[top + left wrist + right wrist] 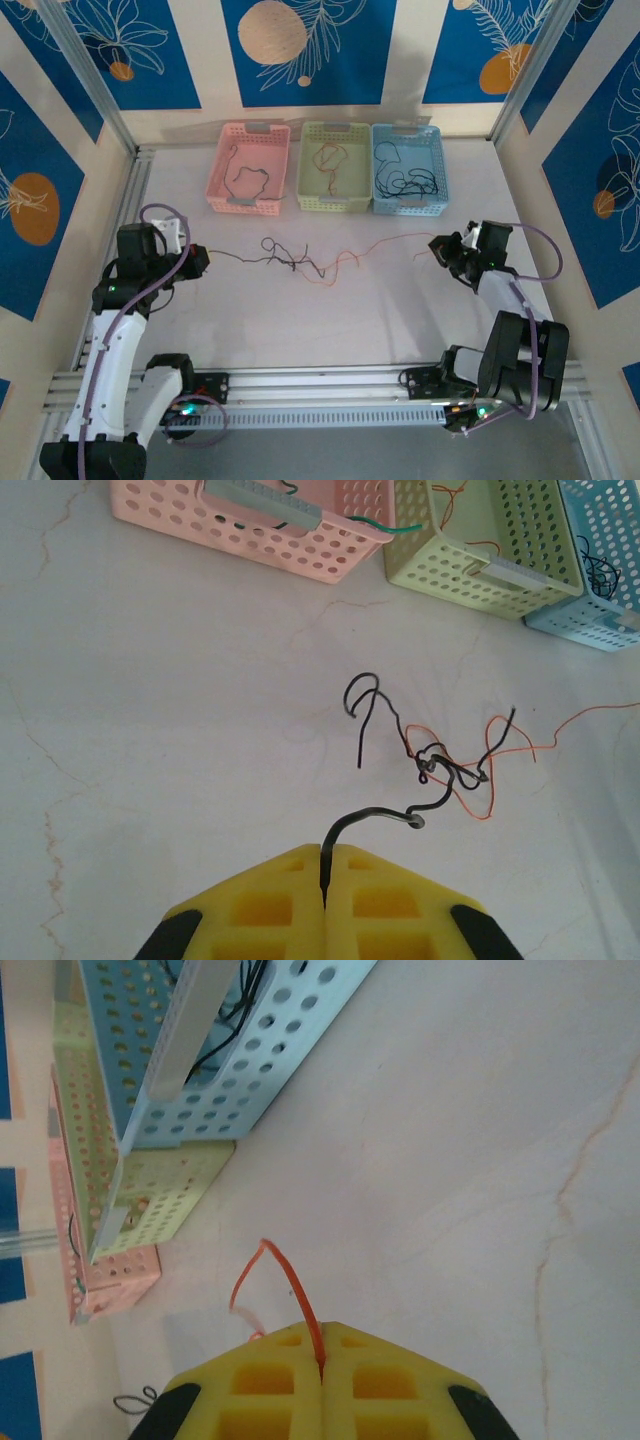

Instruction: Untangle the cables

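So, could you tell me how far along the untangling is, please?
Done: wires already lie in the pink basket, green basket and blue basket. In hand: the left pincer grips a black wire, the right pincer an orange wire. Left: the knot between them is tangled.

A small knotted clump (293, 264) of thin black and orange cables is seen lying near the middle of the surface (300, 325). From it a black cable (235, 258) is stretched toward 9 o'clock, and its kinked end is pinched between the closed pads of the left hand (203, 259). An orange cable (375, 247) is stretched toward 3 o'clock and clamped in the closed right hand (440, 250), with a loose loop arched up just beside the pads. Toward 12 o'clock, squiggly strands are laid in baskets: a dark strand (247, 178) in the pink basket (245, 206), a reddish strand (330, 158) in the yellow-green basket (335, 206), and black strands (410, 180) in the blue basket (410, 208).
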Controlling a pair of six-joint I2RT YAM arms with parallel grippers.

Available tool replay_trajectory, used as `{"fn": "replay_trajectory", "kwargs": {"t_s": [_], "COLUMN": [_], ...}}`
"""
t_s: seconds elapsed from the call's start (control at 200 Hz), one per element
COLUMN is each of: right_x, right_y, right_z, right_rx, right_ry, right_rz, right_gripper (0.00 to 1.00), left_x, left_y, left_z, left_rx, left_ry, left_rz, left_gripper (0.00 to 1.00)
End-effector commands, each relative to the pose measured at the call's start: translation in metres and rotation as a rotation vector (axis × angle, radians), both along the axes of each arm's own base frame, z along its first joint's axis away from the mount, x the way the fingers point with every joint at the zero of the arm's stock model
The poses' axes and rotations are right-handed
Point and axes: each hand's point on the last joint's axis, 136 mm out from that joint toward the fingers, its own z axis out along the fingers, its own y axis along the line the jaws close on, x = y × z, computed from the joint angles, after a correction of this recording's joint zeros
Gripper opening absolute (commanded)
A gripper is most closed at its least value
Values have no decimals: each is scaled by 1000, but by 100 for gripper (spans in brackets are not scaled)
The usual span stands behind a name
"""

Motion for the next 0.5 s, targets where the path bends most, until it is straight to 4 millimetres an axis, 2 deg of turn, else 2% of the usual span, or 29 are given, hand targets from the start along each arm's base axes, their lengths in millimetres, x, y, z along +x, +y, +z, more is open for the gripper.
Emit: {"fn": "replay_trajectory", "kwargs": {"t_s": [0.0, 0.14, 0.235, 0.335, 0.495], "right_x": [0, -3, -5, -5, -4], "right_y": [18, 32, 37, 30, 10], "right_z": [16, 27, 48, 84, 167], "right_rx": [-9, -39, -48, -83, -107], "right_ry": [-38, -57, -91, -151, -314], "right_rz": [79, 131, 150, 124, 40], "right_gripper": [0, 0, 0, 0, 0], "left_x": [1, 1, 1, 0, 0], "left_y": [3, 3, 4, 6, 12], "left_z": [8, 7, 7, 8, 9], "left_rx": [11, 13, 18, 27, 50], "left_ry": [-23, -20, -19, -22, -26], "left_rz": [4, 6, 11, 20, 47], "left_gripper": [0, 0, 0, 0, 0]}}
